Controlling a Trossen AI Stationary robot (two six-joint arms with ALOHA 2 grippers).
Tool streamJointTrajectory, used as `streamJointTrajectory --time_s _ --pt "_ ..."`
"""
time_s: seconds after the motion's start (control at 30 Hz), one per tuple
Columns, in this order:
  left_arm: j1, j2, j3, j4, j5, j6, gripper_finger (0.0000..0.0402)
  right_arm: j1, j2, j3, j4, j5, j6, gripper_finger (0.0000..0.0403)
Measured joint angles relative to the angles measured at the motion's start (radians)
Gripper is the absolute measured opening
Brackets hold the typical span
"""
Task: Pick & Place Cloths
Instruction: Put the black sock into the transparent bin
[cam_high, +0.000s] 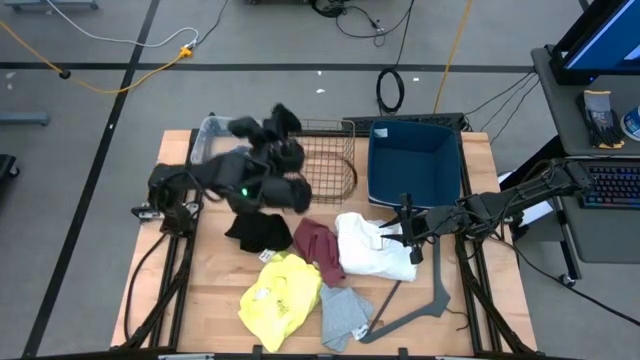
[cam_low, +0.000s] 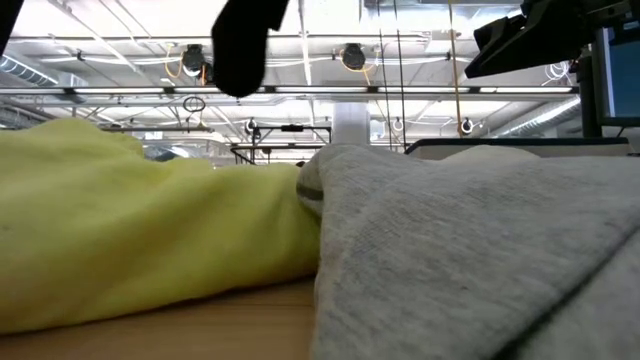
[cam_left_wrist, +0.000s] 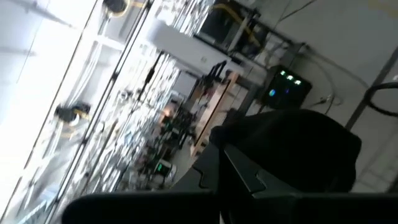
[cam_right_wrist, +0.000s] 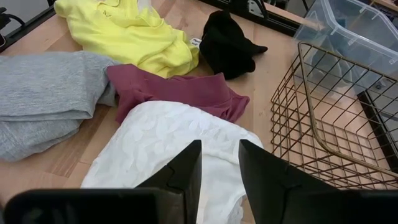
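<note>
My left gripper (cam_high: 272, 128) is raised over the far left of the table, above the clear bin (cam_high: 212, 138) and the wire basket (cam_high: 330, 160), and is shut on a black cloth (cam_left_wrist: 292, 146). My right gripper (cam_right_wrist: 219, 163) is open well above the white cloth (cam_right_wrist: 168, 140), its fingers apart over the cloth's near part. A second black cloth (cam_high: 258, 232), a maroon cloth (cam_high: 318, 248), a yellow cloth (cam_high: 280, 292) and a grey cloth (cam_high: 345, 315) lie flat on the table. The yellow cloth (cam_low: 150, 230) and the grey cloth (cam_low: 470, 250) fill the low view. My left gripper pinches the black cloth between its two fingers (cam_left_wrist: 239, 171). The cloth bunches in a rounded mass (cam_left_wrist: 311, 134) just past the fingertips. It is lifted clear of the table. Which part of the cloth the fingers have is hidden by the bunched fabric.
A blue bin (cam_high: 415, 160) stands at the far right beside the wire basket. A grey angled hanger-like bar (cam_high: 420, 305) lies near the front right, beside the grey cloth. Bare wood shows at the front left of the table (cam_high: 190, 290).
</note>
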Motion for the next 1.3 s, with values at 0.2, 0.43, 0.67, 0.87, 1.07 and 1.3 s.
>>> streamJointTrajectory --time_s 0.2,0.43,0.67,0.87,1.07,1.3 --pt "0.104 -0.054 0.0 0.0 0.0 0.02 0.0 0.0 0.0 0.0 0.0 0.0 0.0 0.01" --pt "0.228 -0.086 0.0 0.0 0.013 0.036 0.0 0.0 0.0 0.0 0.0 0.0 0.0 0.01" --pt "0.352 -0.093 0.0 0.0 0.133 0.041 0.0 0.0 0.0 0.0 0.0 0.0 0.0 0.01" --pt "0.454 -0.093 -0.001 0.0 0.254 0.003 0.0 0.0 0.0 0.0 0.0 0.0 0.0 0.01" --pt "0.528 -0.094 -0.022 0.0 0.362 -0.061 0.0 0.0 0.0 0.0 0.0 0.0 0.0 0.01" --pt "0.559 -0.093 -0.153 0.0 0.43 -0.129 0.0 0.0 0.0 0.0 0.0 0.0 0.0 0.01"
